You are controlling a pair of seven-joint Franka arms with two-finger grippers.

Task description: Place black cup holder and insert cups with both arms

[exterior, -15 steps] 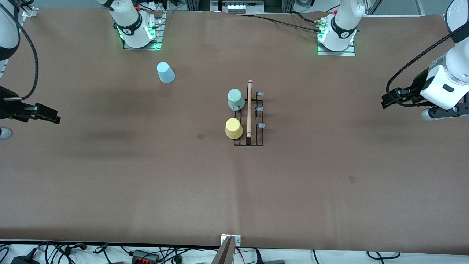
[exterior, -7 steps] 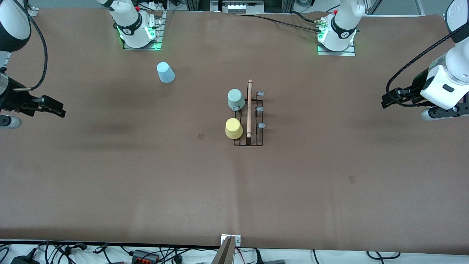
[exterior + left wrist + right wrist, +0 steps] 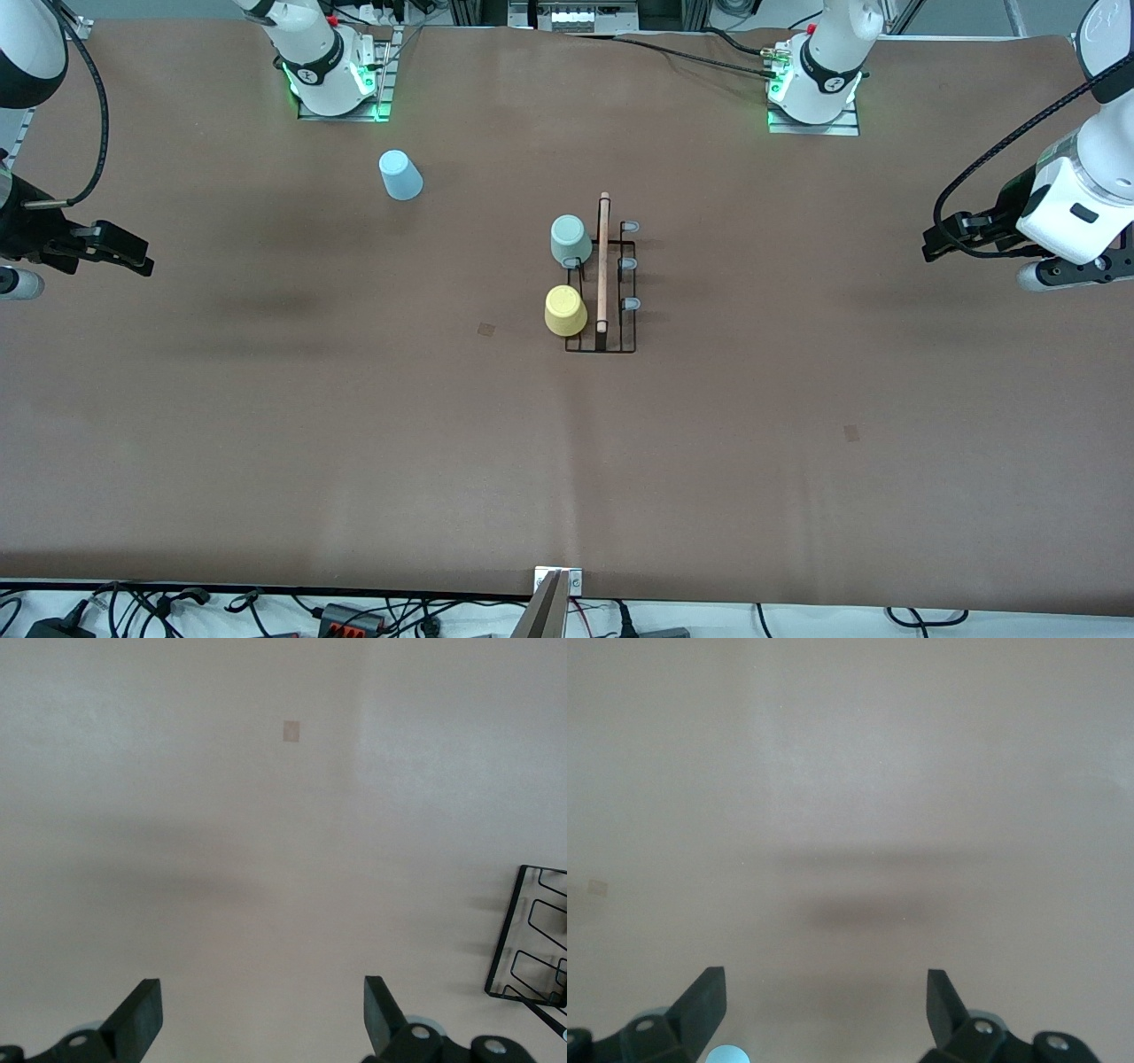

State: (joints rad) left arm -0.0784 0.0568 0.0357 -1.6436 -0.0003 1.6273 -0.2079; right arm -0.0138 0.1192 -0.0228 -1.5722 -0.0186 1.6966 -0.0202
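The black cup holder (image 3: 611,341) stands mid-table, with its wooden rod handle (image 3: 603,261) on top. A pale green cup (image 3: 570,240) and a yellow cup (image 3: 564,310) sit upside down on its side toward the right arm's end. The grey-tipped prongs (image 3: 629,264) on its other side are bare. A light blue cup (image 3: 400,175) stands upside down on the table near the right arm's base. My right gripper (image 3: 137,259) is open and empty over bare table at the right arm's end (image 3: 824,1001). My left gripper (image 3: 930,244) is open and empty over bare table at the left arm's end (image 3: 260,1014). A corner of the holder (image 3: 532,939) shows in the left wrist view.
Both arm bases (image 3: 332,80) (image 3: 815,89) stand along the table edge farthest from the front camera. Small brown patches (image 3: 486,329) (image 3: 851,432) mark the tablecloth. A metal bracket (image 3: 556,585) and cables sit at the edge nearest the camera.
My right gripper has shifted a little toward the holder and toward the bases' edge of the table. The left arm, cups and holder have not moved.
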